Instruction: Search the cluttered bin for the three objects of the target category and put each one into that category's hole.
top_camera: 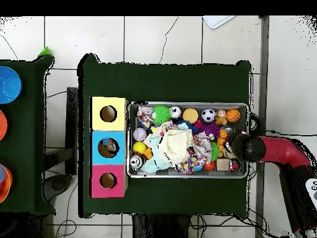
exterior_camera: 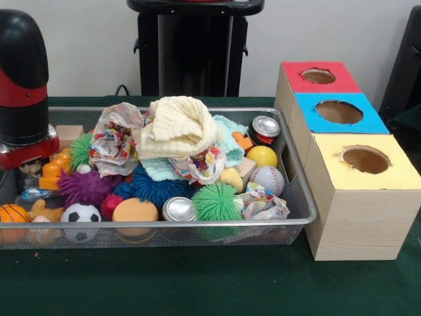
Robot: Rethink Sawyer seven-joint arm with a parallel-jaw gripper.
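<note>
The wire mesh bin point(exterior_camera: 197, 224) is heaped with toys; it also shows in the overhead view point(top_camera: 186, 104). My arm point(exterior_camera: 23, 79) stands over the bin's left end, and its gripper point(exterior_camera: 29, 168) hangs low among the toys there. In the overhead view the arm's wrist point(top_camera: 247, 147) covers the gripper. A small clear bluish crinkly plastic piece point(exterior_camera: 31, 195) lies just below the gripper; I cannot tell if they touch. The blue-topped box's hole point(exterior_camera: 339, 112) is right of the bin. In the overhead view something pale shows inside the hole point(top_camera: 108, 147).
Red-topped box point(exterior_camera: 318, 76) and yellow-topped box point(exterior_camera: 365, 159) flank the blue one. In the bin: a cream cloth point(exterior_camera: 177, 125), dotted paper wads point(exterior_camera: 115, 138) point(exterior_camera: 263, 205), silver cans point(exterior_camera: 179, 209) point(exterior_camera: 265, 128), a baseball point(exterior_camera: 266, 179), a soccer ball point(exterior_camera: 80, 214), spiky balls point(exterior_camera: 217, 201).
</note>
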